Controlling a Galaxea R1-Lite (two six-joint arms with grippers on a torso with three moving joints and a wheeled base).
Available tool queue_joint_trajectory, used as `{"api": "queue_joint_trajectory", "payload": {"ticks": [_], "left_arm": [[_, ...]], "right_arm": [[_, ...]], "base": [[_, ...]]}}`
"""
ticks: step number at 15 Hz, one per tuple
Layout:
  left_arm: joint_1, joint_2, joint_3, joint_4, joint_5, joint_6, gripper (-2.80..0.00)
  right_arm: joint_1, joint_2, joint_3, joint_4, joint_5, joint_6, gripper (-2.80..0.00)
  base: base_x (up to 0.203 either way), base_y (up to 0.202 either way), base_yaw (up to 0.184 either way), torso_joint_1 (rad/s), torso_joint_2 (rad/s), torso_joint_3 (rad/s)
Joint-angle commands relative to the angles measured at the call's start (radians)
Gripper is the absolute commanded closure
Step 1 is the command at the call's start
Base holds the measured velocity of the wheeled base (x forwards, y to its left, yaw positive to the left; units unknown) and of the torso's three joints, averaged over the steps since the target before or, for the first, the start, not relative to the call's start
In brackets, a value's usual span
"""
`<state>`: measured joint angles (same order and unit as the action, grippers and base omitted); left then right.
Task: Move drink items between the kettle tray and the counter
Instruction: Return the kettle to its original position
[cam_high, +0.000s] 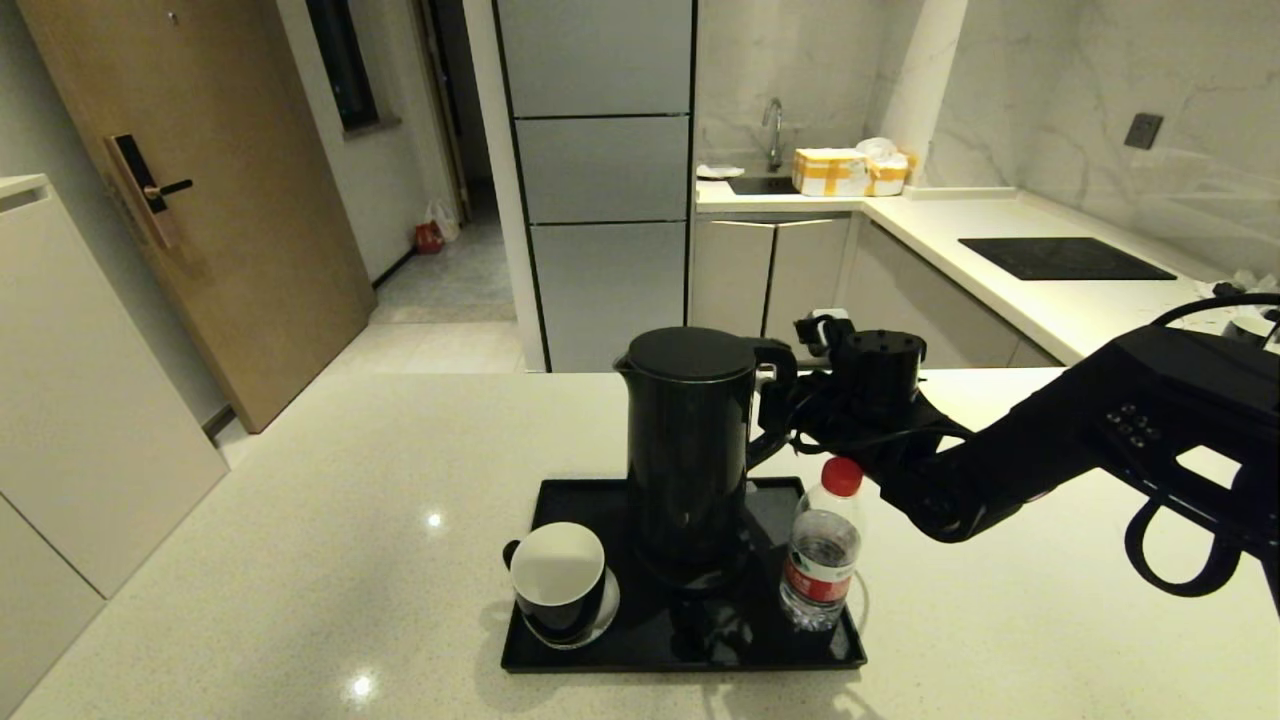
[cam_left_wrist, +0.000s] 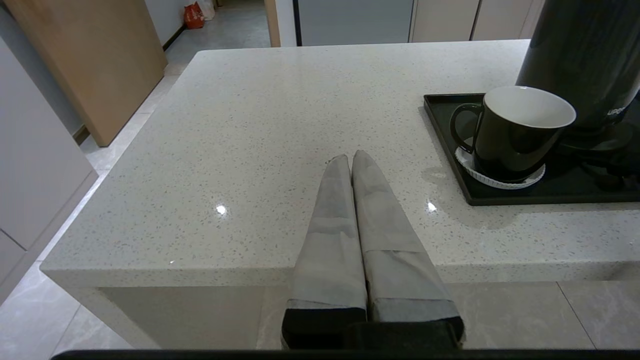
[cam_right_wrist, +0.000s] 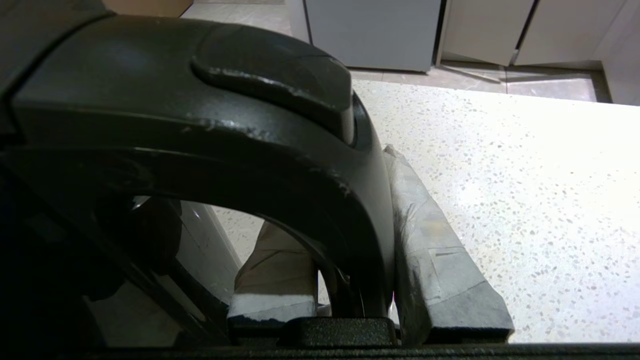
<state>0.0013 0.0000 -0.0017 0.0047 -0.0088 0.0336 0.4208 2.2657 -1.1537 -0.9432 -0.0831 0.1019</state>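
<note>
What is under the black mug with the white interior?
Under the black mug with white interior, a flat white round coaster lies on the black rectangular tray. Only the coaster's rim shows; the mug covers its middle.

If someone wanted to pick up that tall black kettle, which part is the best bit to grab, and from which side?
The loop handle on the kettle, approached from the robot's right, since the handle juts out that way and leaves a gap for a finger to pass through. The right gripper sits there, one finger inside the loop, the other outside. The smooth, wide body would likely be harder to grip.
</note>
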Motion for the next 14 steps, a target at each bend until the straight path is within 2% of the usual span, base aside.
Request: {"api": "queue_joint_trajectory", "payload": {"ticks": [1,6,14], "left_arm": [[0.000,0.000,0.000,0.000,0.000,0.000,0.00],[0.000,-0.002,0.000,0.000,0.000,0.000,0.00],[0.000,-0.002,0.000,0.000,0.000,0.000,0.00]], "right_arm": [[0.012,0.001,0.010,-0.003,0.000,-0.001,0.00],[0.029,0.029,0.008,-0.002,-0.005,-0.004,0.00],[0.005,0.031,0.033,-0.002,-0.005,-0.034,0.00]], "base": [[0.000,0.000,0.000,0.000,0.00,0.000],[0.000,0.000,0.000,0.000,0.00,0.000],[0.000,0.000,0.000,0.000,0.00,0.000]]}}
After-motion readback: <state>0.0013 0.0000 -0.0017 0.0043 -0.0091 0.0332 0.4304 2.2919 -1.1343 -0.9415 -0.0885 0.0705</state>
